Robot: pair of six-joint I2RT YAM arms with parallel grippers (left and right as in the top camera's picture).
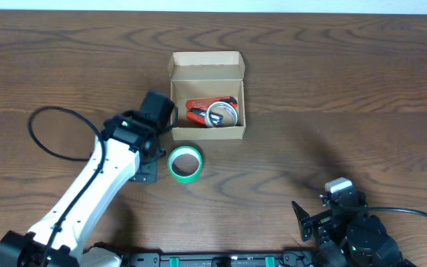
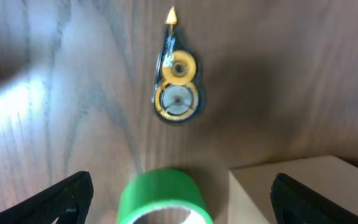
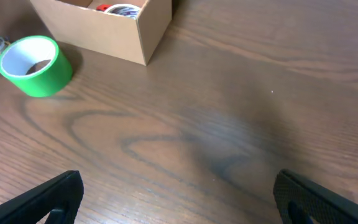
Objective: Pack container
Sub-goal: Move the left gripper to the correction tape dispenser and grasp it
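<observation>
The container (image 1: 207, 132), a small tan cardboard box with its flap lid standing up at the back, sits at mid-table. Inside lie a red-handled item (image 1: 197, 113) and a clear tape roll (image 1: 222, 113). A green tape roll (image 1: 185, 162) stands on the table just in front of the box's left corner. My left gripper (image 1: 161, 119) hovers open beside that corner. In the left wrist view the green tape roll (image 2: 163, 198) lies between the wide-apart fingers (image 2: 73, 193) of the left gripper (image 2: 182, 186). My right gripper (image 3: 179, 199) is open over bare wood, holding nothing.
A correction tape dispenser (image 2: 176, 87) with yellow gears lies on the wood past the green roll, partly under my left arm (image 1: 145, 172). The right gripper (image 1: 310, 221) rests near the front right edge. A black cable (image 1: 43, 137) loops at the left.
</observation>
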